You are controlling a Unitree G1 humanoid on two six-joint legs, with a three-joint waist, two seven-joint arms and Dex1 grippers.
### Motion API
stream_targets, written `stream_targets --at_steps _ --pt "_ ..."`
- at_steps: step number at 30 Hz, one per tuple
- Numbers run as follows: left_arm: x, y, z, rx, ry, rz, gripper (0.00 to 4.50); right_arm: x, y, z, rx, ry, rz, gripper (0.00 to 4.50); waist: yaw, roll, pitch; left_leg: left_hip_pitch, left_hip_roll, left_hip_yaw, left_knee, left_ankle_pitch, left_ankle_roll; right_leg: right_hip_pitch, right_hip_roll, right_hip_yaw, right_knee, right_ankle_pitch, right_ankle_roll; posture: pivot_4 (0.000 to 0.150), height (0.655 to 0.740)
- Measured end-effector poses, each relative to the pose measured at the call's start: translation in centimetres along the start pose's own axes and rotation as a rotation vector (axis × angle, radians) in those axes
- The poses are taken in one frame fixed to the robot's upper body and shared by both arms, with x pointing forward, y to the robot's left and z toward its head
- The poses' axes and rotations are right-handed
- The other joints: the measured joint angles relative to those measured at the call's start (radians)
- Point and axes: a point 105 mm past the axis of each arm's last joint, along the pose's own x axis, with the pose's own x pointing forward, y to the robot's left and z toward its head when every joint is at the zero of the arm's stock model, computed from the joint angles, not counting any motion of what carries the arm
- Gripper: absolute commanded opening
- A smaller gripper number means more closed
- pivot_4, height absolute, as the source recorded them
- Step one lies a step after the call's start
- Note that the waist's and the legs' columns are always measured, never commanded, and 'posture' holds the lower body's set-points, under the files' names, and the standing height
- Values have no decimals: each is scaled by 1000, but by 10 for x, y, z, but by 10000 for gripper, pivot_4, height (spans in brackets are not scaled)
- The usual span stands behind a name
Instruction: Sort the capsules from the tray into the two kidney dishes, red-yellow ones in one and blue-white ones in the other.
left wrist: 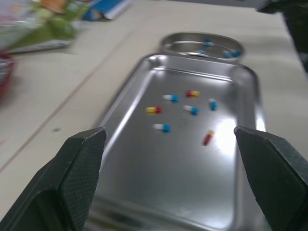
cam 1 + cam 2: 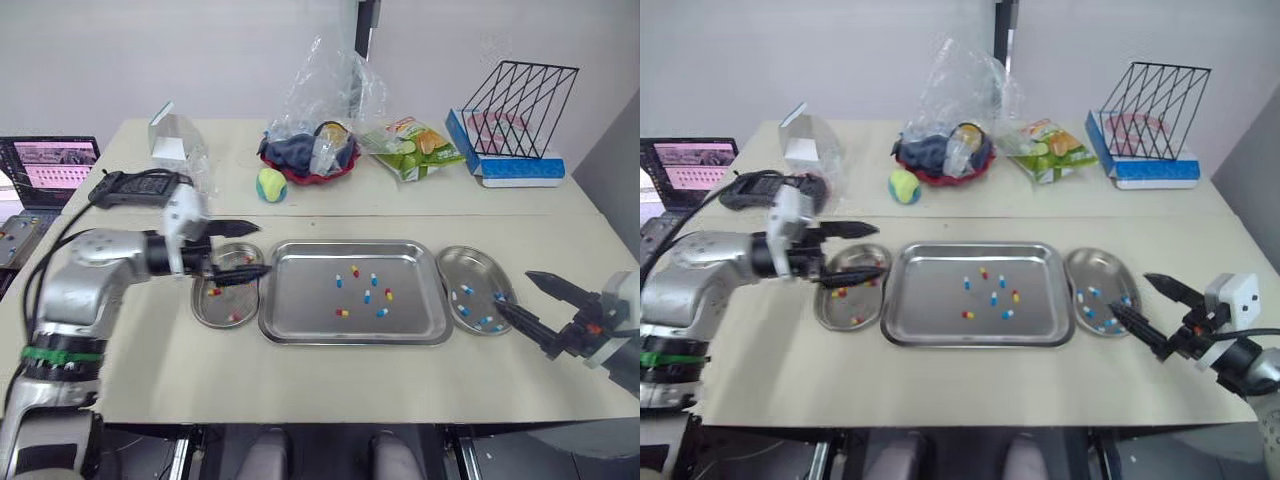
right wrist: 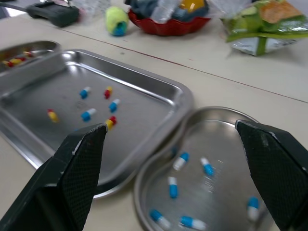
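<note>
A beige table [image 2: 330, 390] carries a tray and two dishes in its front half. The left gripper [image 2: 262, 249], fingers spread, hovers over the left kidney dish [image 2: 205, 312], which holds red-yellow capsules [image 2: 214, 292]. At centre, the steel tray [image 2: 300, 300] holds mixed capsules [image 2: 367, 296]. The right gripper [image 2: 514, 289], also spread, reaches the rim of the right kidney dish [image 2: 455, 265], which holds blue-white capsules [image 2: 467, 290].

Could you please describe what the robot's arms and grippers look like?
The left arm is a rounded silver shell with a green band and black cables. The left gripper and right gripper sit on white wrist units, each with two tapered black fingers and cross-hatched pads.
</note>
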Motion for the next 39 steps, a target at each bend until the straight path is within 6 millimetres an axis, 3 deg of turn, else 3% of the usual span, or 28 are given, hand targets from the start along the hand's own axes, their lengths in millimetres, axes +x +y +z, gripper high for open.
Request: stream_targets --at_steps 7,13,22,25,29,39 --pt "50 -11 -6 99 78 -149 44766 -5 24 2 23 17 9 45000 2 0 0 0 -1 0 0 0 0 0 0 0 -1 0 0 1500 7346" --pt "78 -25 -24 218 137 -287 44766 -13 31 -3 43 35 -22 45000 3 0 0 -1 -1 0 1 0 0 0 0 0 -1 0 0 1500 7346" --pt "107 -19 -39 253 207 -301 44766 -16 37 -4 44 49 -14 45000 9 -1 0 -1 -1 0 1 0 0 1 0 0 -2 0 1 1500 7346" --pt "120 -25 -50 221 226 -323 37061 -15 37 -3 47 41 -9 45000 8 -1 0 -1 -1 0 1 0 0 0 0 0 -1 -1 1 1500 7346" --pt "122 -21 -55 224 251 -306 23527 -15 38 -2 50 34 -5 45000 5 -1 0 -1 -1 0 1 0 0 0 0 0 -1 -1 1 1500 7346" --pt "131 -19 -56 229 256 -302 23527 -14 38 -1 48 30 -6 45000 9 -1 0 -1 -1 0 1 0 0 1 -1 0 -1 -1 1 1500 7346"
